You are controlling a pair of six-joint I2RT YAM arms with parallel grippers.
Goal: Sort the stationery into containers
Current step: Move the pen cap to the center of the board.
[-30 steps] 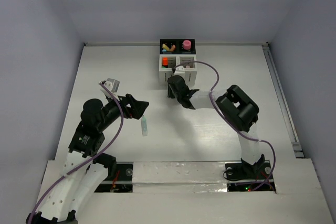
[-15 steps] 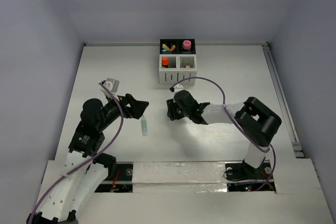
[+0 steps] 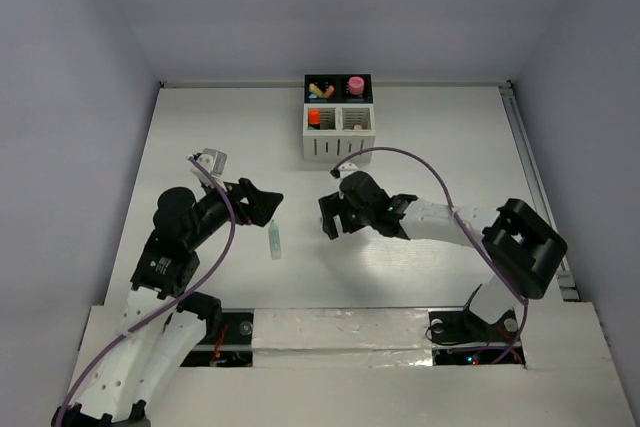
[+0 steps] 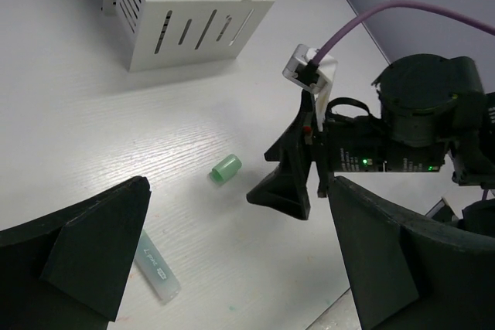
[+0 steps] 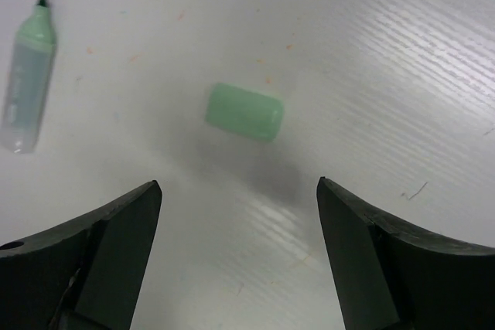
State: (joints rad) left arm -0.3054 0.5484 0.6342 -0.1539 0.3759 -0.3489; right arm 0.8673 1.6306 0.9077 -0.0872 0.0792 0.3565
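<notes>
Right wrist view: right claw [image 5: 237, 185] hung spread above green cap [image 5: 244, 112] on table [image 5: 387, 36]; uncapped green highlighter [image 4: 155, 270] lay at upper left.

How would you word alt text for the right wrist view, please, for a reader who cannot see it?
The right gripper hangs open over a small green cap lying on the white table, holding nothing. A green highlighter with its tip bare lies apart at the upper left.

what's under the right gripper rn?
A small green cap lying on the table, below the open right gripper. In the top view the gripper seems to hide it.
</notes>
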